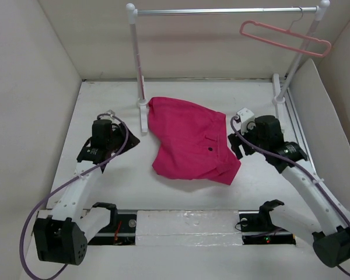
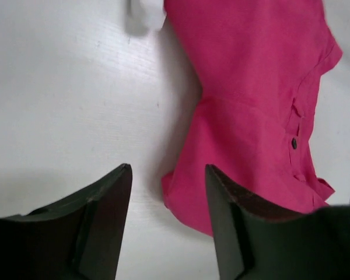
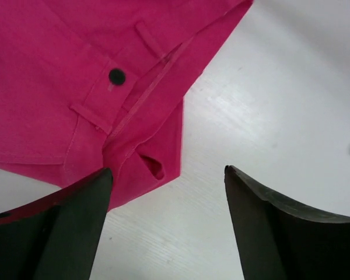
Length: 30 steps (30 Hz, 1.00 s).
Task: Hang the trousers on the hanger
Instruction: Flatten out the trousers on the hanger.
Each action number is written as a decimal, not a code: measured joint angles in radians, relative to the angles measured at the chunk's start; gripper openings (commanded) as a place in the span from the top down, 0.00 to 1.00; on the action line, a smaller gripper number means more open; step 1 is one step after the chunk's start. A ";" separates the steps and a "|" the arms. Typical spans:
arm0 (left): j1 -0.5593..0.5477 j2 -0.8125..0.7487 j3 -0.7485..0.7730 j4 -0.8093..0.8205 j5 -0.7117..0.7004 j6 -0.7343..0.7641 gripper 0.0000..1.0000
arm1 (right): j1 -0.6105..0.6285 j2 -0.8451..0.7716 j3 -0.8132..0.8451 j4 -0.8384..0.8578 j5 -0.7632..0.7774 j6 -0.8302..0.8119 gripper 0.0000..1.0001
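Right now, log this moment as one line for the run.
magenta-pink fabric trousers: lying on white table | thin light-pink hanger: hanging on silver rail | left gripper: open, empty | right gripper: open, empty

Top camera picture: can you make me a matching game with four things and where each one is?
Things
1. trousers
2. hanger
3. left gripper
4. right gripper

Places
A. hooked on the clothes rail, back right
B. open, at the pink corner near the dark button
C. lying on the table between the two arms
D. open, over white table at the other side of the pink cloth

Pairs: 1-C, 2-A, 3-D, 4-B
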 measured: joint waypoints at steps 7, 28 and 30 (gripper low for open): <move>-0.170 0.139 -0.127 0.079 -0.026 -0.082 0.25 | -0.022 0.164 -0.168 0.122 -0.167 0.026 0.16; -0.282 0.301 -0.387 0.621 0.053 -0.392 0.69 | 0.012 0.160 -0.298 0.218 -0.360 0.062 1.00; -0.282 0.354 -0.381 0.664 0.055 -0.399 1.00 | 0.012 0.206 -0.247 0.215 -0.362 0.060 1.00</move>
